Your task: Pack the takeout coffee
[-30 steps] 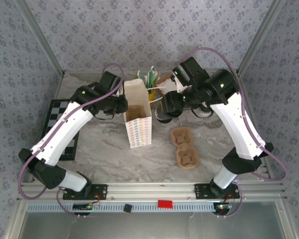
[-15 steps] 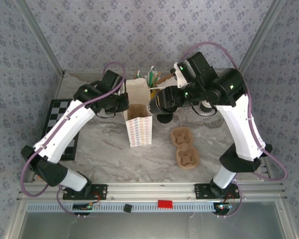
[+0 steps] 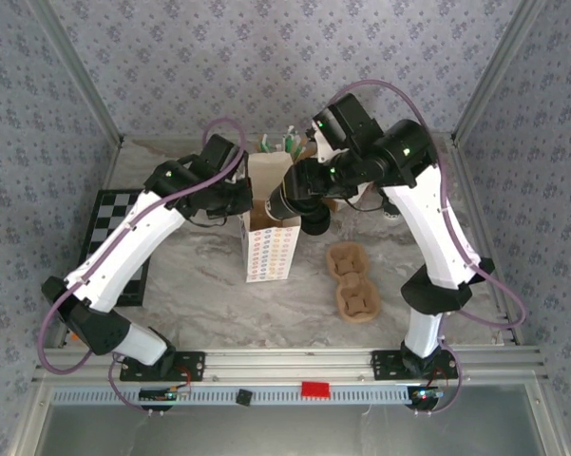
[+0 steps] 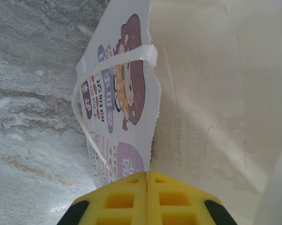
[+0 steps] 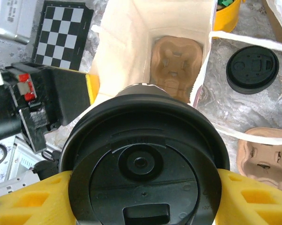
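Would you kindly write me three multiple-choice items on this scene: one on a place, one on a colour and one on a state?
1. Where is the coffee cup that the right pincer holds?
A) over the open paper bag
B) on the chessboard
C) in the carrier on the table

2. What colour is the lid of that cup?
A) white
B) red
C) black

3. How does the left pincer stand?
A) wide open
B) shut on the bag's edge
C) shut on a cup

Answers:
1 A, as the right wrist view looks past the cup down into the bag's mouth.
2 C, as the lid is plainly black in that view.
3 B, as the left wrist view shows the jaws pressed together on the bag's rim.
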### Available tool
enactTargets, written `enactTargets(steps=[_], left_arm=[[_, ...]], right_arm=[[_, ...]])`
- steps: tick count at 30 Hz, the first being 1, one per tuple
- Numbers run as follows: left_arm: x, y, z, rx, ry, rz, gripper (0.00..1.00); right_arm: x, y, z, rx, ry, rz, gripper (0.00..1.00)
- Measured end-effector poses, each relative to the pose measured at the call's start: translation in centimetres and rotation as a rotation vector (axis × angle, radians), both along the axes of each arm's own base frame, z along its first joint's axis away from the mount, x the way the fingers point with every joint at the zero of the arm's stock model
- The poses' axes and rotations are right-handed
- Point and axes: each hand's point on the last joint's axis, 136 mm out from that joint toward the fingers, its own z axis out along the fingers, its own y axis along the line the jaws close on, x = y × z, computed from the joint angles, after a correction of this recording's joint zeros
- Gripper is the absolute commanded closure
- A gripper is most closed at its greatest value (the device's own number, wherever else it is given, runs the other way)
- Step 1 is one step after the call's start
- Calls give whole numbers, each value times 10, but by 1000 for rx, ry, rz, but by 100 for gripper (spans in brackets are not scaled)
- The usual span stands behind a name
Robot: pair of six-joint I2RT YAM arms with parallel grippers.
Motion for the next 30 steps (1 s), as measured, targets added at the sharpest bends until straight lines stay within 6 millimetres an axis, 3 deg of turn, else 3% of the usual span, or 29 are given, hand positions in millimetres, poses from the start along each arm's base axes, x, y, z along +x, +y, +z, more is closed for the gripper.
enactTargets(steps=[21,30], left_arm=[[-17,-5,22,-106,-60,50,100],[-22,-5,17,-163,-64,60,100]], right_arm=[[27,38,-59,-131,81,-44,43],[27,54,-83,-190,105,-33,43]])
